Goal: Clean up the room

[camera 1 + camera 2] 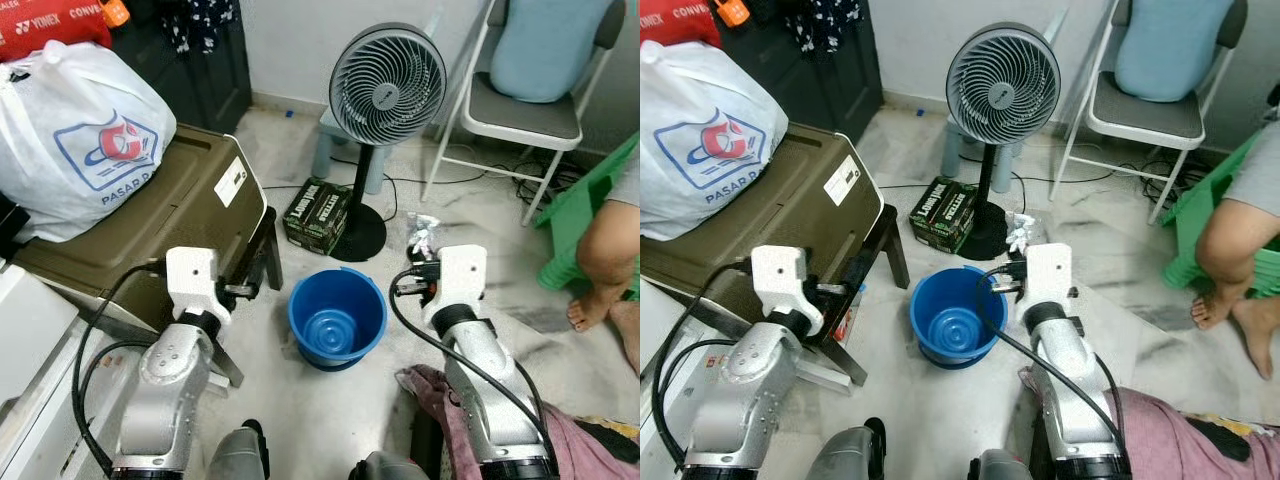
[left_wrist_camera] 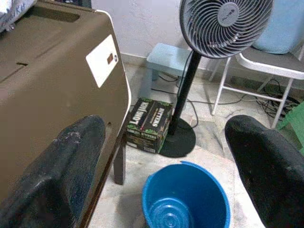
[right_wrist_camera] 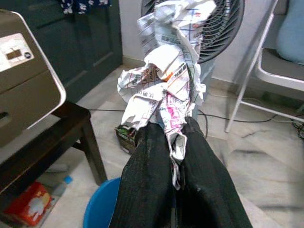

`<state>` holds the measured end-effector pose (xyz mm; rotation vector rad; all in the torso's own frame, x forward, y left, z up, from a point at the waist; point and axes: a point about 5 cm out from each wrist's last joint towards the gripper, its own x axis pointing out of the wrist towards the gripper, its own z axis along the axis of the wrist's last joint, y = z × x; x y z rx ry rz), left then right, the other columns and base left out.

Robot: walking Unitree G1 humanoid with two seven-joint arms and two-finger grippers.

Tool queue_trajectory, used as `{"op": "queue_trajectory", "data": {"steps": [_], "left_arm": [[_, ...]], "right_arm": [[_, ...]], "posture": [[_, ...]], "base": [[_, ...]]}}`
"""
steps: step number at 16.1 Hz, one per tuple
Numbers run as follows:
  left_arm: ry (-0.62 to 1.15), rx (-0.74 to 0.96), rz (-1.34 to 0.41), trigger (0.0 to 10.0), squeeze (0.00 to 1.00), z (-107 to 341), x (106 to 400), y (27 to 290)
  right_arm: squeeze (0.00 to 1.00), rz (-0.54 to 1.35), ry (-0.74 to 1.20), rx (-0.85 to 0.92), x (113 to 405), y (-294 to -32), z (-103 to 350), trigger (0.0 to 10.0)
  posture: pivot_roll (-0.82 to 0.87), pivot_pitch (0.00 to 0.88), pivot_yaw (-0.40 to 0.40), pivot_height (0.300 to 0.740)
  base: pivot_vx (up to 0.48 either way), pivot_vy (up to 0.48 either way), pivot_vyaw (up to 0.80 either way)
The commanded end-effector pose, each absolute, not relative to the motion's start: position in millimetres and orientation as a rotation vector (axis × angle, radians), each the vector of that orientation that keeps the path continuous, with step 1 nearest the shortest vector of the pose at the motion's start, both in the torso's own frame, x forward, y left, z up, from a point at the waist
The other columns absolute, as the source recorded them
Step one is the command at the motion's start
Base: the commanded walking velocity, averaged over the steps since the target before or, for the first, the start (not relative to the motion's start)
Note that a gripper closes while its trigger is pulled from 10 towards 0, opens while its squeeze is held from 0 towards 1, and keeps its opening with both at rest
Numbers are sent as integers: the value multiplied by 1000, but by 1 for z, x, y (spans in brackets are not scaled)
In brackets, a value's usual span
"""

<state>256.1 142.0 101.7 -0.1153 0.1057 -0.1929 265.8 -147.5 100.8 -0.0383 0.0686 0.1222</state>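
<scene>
Right wrist view gives you the clearest look: the right gripper (image 3: 173,156) is clamped on a crumpled wad of printed paper (image 3: 164,78), its two black fingers (image 3: 142,180) pressed together with the paper bunched up above their tips. In the left eye view you see that same wad (image 1: 422,238) at centre right of the frame, held just above and to the right of the blue bucket (image 1: 337,317), which stands open on the pale marble floor (image 1: 480,215) at centre frame.

Your left gripper (image 2: 166,156) is spread wide and holds nothing; in the left wrist view its fingers (image 2: 71,161) frame the bucket from above, with one finger close beside the brown storage box. That box sits on a dark stool (image 1: 265,250) at the left of the frame, and a white plastic shopping bag (image 1: 80,135) rests on its top at upper left.

Behind the bucket you see a pedestal fan (image 1: 385,90) on a round black base, with a dark green carton (image 1: 318,213) touching that base on its left. A folding chair (image 1: 530,110) with a light blue cushion stands at upper right. At the right edge of the frame a person's bare foot (image 1: 600,300) rests on the floor beside a green basket (image 1: 585,205). Crumpled cloth (image 1: 560,440) lies at lower right.
</scene>
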Motion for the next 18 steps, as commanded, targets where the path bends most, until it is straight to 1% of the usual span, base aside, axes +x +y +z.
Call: {"op": "queue_trajectory", "data": {"steps": [1,8,14,17,18], "left_arm": [[100,-117,-201,10000,0,103,255,141],[100,-124,-214,10000,0,103,254,140],[101,-125,-218,10000,0,102,254,140],[102,-124,-216,10000,0,102,254,139],[102,-123,-214,10000,0,102,254,139]], "right_arm": [[0,115,79,-47,266,-150,99,10000],[0,114,84,-48,266,-150,98,10000],[0,116,85,-51,267,-150,97,10000],[0,121,88,-55,268,-148,96,10000],[0,122,88,-55,268,-148,96,10000]], "posture": [[-39,145,-28,740],[-39,145,-28,740],[-33,134,-30,740],[-30,133,-31,740],[-30,133,-31,740]], "base": [[0,0,0],[269,0,0],[350,0,0],[277,0,0],[0,0,0]]}}
